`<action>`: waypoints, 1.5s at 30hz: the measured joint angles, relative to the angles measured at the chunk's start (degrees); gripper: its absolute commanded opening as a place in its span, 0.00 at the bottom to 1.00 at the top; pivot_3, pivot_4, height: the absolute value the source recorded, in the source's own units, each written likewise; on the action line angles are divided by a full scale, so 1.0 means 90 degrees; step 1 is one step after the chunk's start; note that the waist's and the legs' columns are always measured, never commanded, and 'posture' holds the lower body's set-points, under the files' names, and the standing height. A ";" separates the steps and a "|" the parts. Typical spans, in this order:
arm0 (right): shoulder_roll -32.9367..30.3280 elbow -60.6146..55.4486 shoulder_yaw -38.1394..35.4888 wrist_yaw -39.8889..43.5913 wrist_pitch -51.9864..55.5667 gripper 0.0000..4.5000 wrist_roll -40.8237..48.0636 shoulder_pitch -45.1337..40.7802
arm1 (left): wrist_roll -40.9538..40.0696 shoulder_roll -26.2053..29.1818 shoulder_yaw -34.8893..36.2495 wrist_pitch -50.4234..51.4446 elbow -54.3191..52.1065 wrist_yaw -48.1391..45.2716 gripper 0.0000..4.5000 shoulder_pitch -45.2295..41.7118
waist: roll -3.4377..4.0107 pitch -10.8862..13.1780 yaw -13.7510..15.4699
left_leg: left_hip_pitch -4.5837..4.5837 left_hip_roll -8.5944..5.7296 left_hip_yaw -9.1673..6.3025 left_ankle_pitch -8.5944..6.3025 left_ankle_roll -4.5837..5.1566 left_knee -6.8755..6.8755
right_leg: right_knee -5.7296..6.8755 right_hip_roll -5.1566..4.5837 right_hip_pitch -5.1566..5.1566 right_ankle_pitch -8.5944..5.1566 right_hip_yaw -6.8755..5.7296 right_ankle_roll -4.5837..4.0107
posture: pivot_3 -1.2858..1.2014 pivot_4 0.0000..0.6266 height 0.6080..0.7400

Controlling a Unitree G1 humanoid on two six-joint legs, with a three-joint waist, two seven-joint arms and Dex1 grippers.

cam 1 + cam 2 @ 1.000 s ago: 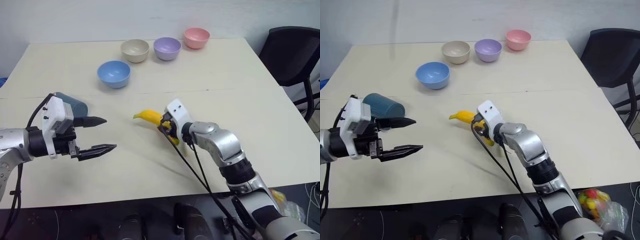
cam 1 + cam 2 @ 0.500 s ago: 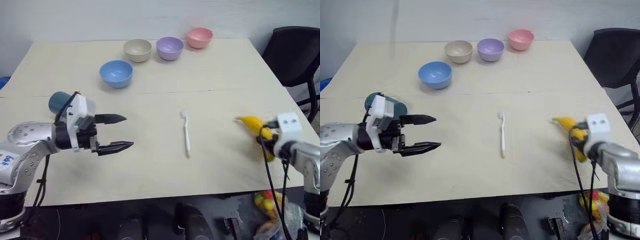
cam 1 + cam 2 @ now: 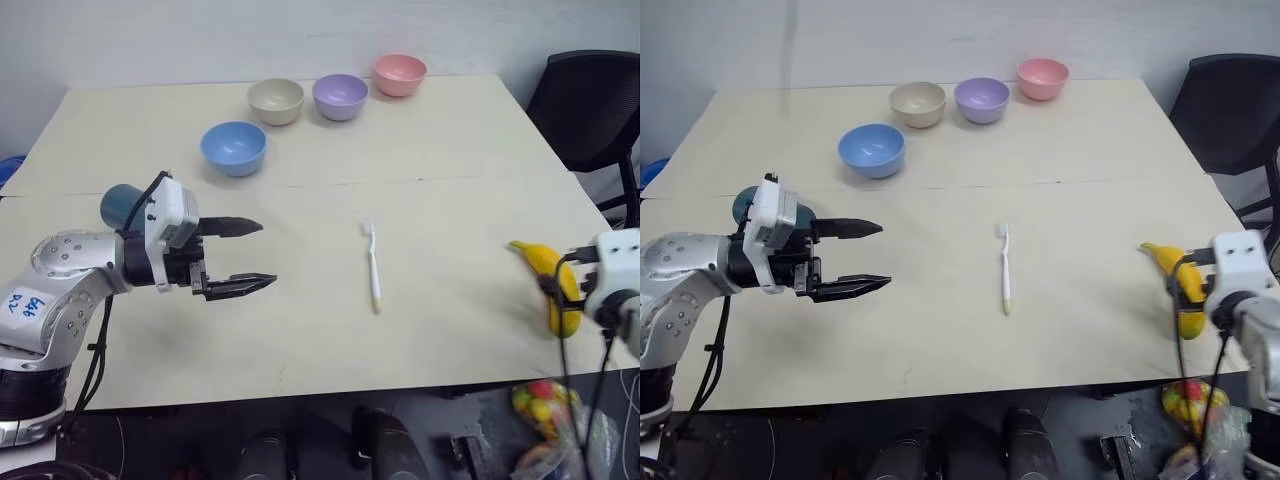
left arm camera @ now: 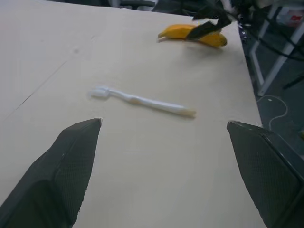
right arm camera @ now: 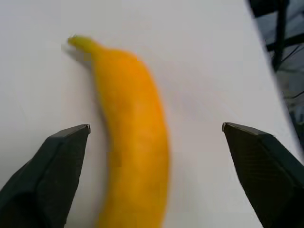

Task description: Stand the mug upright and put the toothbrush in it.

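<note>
The toothbrush [image 3: 373,266] lies flat mid-table, bristled head toward twelve o'clock, well clear of everything; at nine o'clock from it the left gripper [image 3: 240,256] hovers, its two black fingers spread and empty, tips aimed toward the brush; just behind that wrist the mug [image 3: 123,204] lies on its side, half hidden by the arm. Out at three o'clock the right gripper [image 5: 154,142] has its fingers released wide on either side of the banana [image 3: 552,288], which rests at the table's edge; I judge it let go, not grasped. The mug, I would say, comes first: the left hand should draw back, take the mug by the wall or rim, and tip it up onto its base before any move for the brush. The brush is thin, smooth white plastic, hard to pinch off a flat top; the mug is dark teal, cylindrical. Farther off at twelve o'clock sit four round matte bowls: blue [image 3: 233,146], beige [image 3: 275,100], lilac [image 3: 340,95], pink [image 3: 400,74].
</note>
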 measured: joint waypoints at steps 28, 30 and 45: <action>0.0347 -0.1393 0.3151 0.3589 -0.1113 0.99 0.2911 -0.2744 | -0.0498 -0.3684 0.5099 0.5832 0.0928 0.8794 1.00 -0.2287 | -0.0090 -0.0032 0.0278 | -0.0009 -0.0021 -0.0079 -0.0015 0.0026 0.0026 | -0.0069 -0.0010 0.0070 0.0034 -0.0059 0.0025 | 0.52 0.24 1.00; 0.0411 -0.1392 0.3159 0.3490 -0.1129 0.99 0.2883 -0.2741 | -0.0292 -0.3744 0.5211 0.5850 0.1087 0.8887 1.00 -0.2448 | -0.0090 -0.0032 0.0274 | -0.0015 -0.0019 -0.0069 -0.0012 0.0021 0.0021 | -0.0067 -0.0008 0.0054 0.0033 -0.0061 0.0024 | 0.52 0.24 1.00; 0.0476 -0.1709 0.3071 0.2567 -0.1177 0.99 0.2833 -0.2180 | 0.1346 -0.3154 0.5995 0.5840 0.2616 0.8772 1.00 -0.3646 | -0.0094 -0.0030 0.0287 | -0.0017 -0.0014 -0.0042 -0.0001 0.0001 0.0021 | -0.0039 -0.0005 0.0033 0.0030 -0.0049 0.0018 | 0.52 0.24 1.00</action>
